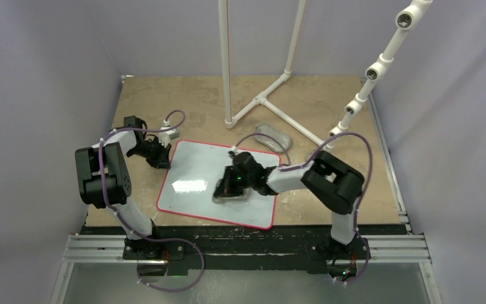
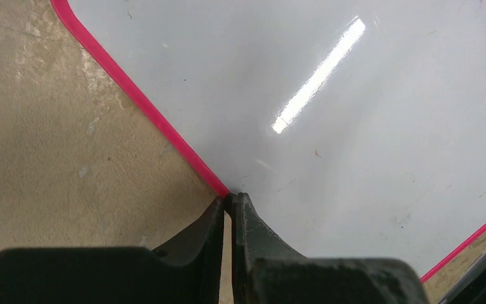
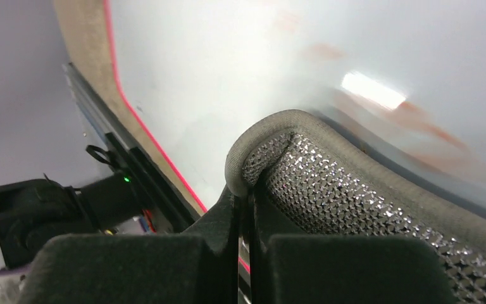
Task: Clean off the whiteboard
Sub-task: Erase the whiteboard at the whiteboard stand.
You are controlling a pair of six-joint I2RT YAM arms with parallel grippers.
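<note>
Glossy white rectangular whiteboard (image 1: 193, 164) with a thin red rim lies flat on the near middle of the tan mottled table (image 1: 164, 101). Its near edge runs close to the black front rail (image 1: 247, 231). Right gripper (image 3: 243, 193), jaws clamped on the fabric edge of a silvery-grey mesh pad (image 3: 329, 183), presses it on the board's near middle. Faint red smears (image 3: 417, 120) lie beside the pad, and bare board stretches leftward. Left gripper (image 2: 229, 199), jaws closed, holds the left rim. Another oval grey pad (image 1: 273, 136) lies just beyond the far right corner.
</note>
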